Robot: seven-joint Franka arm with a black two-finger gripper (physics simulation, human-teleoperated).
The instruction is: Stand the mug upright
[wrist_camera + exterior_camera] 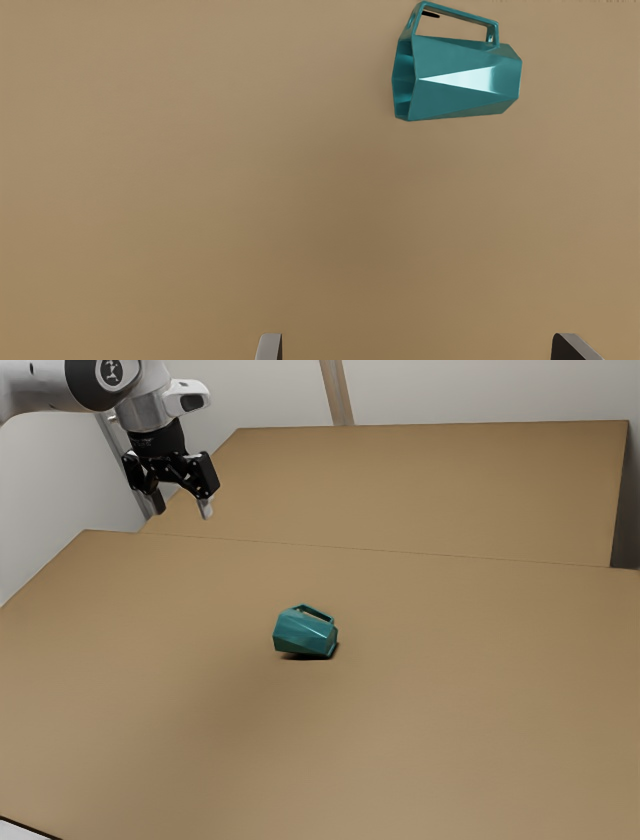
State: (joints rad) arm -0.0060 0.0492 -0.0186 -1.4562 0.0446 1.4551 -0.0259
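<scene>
On my arm (150, 410), a round black emblem (111, 372) is carrying a white mark, too small for me to read. The mug (306, 633) is wearing a glossy teal all over, and its body is breaking into flat, angular facets, with a bright, pale wedge of light gleaming along one of them in the wrist view. It is lying on its side on the brown tabletop (400, 750), near the middle of the exterior view, and a thin dark shadow is hugging its underside. Its open mouth is showing a darker teal inside and is pointing toward the side of my light-grey finger (270, 346), while the narrower base is pointing the opposite way. The squared handle (460, 14) is running along the mug's flank that is facing away from my fingertips, its loop framing a patch of tabletop and a small black sliver. I am holding my end effector (182, 512) high at the exterior view's upper left, its two fingers standing wide apart with only air between them, and the mug is lying well apart from them, ahead of the gap. Past a thin seam, a brown panel (420, 490) is stretching behind the tabletop, and a wooden strip (337, 390) is rising against the pale wall (480, 390).
</scene>
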